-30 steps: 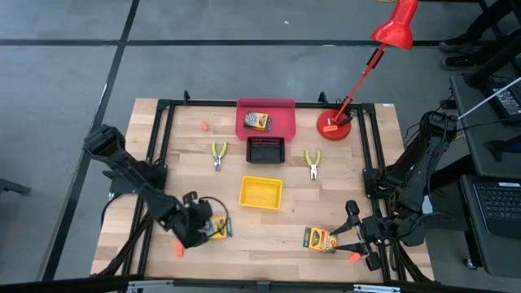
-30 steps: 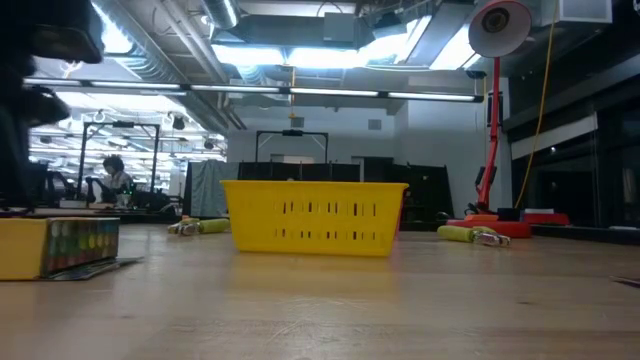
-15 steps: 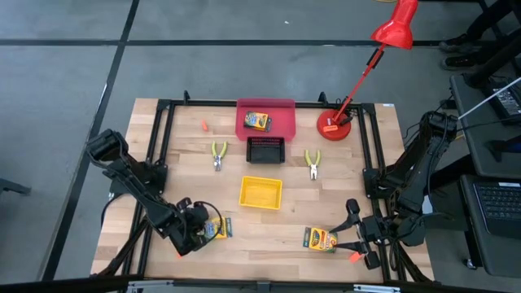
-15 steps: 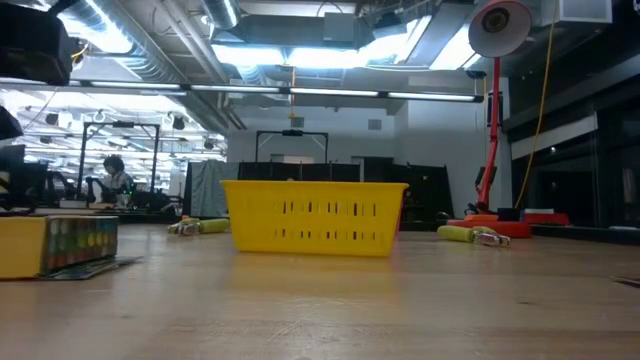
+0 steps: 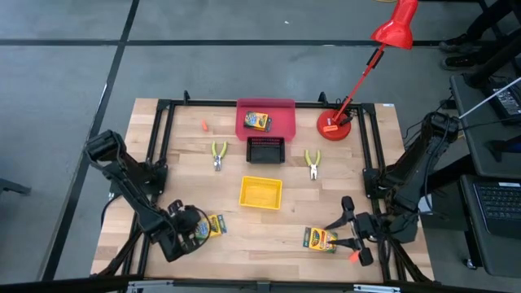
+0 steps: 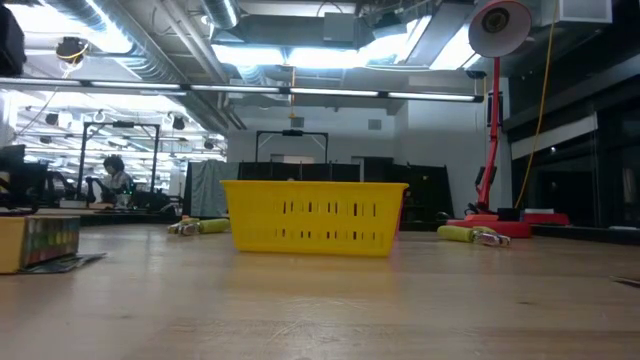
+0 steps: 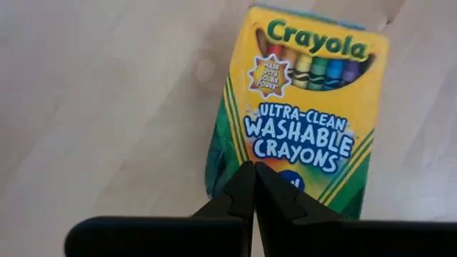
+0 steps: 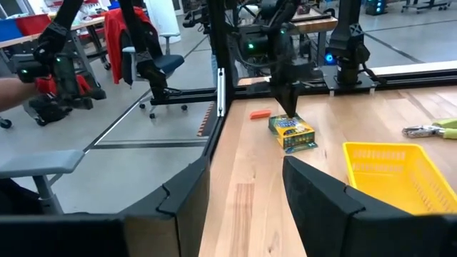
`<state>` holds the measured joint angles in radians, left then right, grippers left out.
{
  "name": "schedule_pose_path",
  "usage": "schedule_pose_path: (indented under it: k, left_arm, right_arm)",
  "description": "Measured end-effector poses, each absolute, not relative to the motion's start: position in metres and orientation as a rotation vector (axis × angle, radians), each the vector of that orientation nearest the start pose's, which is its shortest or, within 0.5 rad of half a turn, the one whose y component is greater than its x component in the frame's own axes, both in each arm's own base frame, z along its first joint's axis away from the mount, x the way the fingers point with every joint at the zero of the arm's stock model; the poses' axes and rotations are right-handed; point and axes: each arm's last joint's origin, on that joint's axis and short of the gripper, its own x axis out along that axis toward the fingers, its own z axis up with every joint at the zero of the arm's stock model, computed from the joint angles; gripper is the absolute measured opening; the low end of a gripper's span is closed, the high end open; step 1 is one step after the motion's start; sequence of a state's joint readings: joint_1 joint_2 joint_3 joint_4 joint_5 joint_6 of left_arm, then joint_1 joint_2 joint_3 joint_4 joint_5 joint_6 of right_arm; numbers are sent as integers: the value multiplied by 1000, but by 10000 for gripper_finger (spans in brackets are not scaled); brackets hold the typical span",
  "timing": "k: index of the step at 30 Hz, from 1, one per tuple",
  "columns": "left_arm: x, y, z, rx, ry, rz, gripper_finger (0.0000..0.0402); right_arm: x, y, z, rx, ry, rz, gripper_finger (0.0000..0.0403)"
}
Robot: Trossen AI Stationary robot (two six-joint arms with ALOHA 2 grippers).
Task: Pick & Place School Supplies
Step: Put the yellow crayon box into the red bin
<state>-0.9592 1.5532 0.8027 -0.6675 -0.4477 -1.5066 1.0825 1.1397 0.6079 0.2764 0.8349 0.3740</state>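
My left gripper [image 5: 192,230] is shut, pointing down on one yellow-and-green crayon box [image 5: 214,225] that lies flat at the near left; the box also shows in the left wrist view [image 7: 300,114] and the low view [image 6: 40,243]. My right gripper [image 5: 352,231] is open at the near right, fingers level toward a second crayon box [image 5: 320,239], apart from it. A third crayon box [image 5: 257,121] lies in the red tray [image 5: 281,107]. Two yellow-handled pliers [image 5: 218,153] [image 5: 313,161] lie flat on the table. Orange-red pieces lie at the far left [image 5: 204,125] and by my right gripper [image 5: 354,257]. My left gripper has its shut fingertips [image 7: 251,187] on the crayon box's printed top face [image 7: 285,182], near the end away from the brand name. The fingers come from above, pointing down. The box lies flat on the table.
A black tray [image 5: 265,150] and a yellow tray [image 5: 260,192] stand mid-table. A red desk lamp's base [image 5: 335,126] sits at the far right. Black frame rails run along the table's left, right and far edges. Bare wood lies between the two near crayon boxes.
My left gripper has gone a short way toward the table's left edge, staying shut, and the crayon box under it has slid along the table with it. My right gripper has edged toward the second crayon box, still open.
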Motion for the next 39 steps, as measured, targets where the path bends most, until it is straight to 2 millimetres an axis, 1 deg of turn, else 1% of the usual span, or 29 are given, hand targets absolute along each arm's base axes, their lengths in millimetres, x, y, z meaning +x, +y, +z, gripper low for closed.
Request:
schedule_pose_path:
  k: [2,4,9,14,18,23,26,34,39]
  left_arm:
    - [155,-203,160,-418,1003,410,3]
    - [155,-206,168,-425,1015,416,3]
    - [149,-209,172,-450,1054,450,3]
    - [146,-211,162,-442,1134,503,3]
    - [149,-212,149,-410,1180,539,3]
    - [161,-209,133,-338,1201,562,2]
    - [168,-207,129,-306,1203,551,3]
    - [188,-196,128,-261,1101,547,2]
    - [209,-189,128,-263,1032,499,2]
  right_arm:
    - [132,197,249,164,195,220,181]
    - [134,196,248,166,201,228,181]
    - [136,195,248,161,208,240,181]
    - [135,195,248,161,212,242,181]
    - [135,195,247,161,213,244,181]
    - [135,195,248,163,213,244,180]
    - [135,195,248,164,213,244,180]
    - [135,195,248,145,211,247,180]
    - [135,196,247,145,212,249,180]
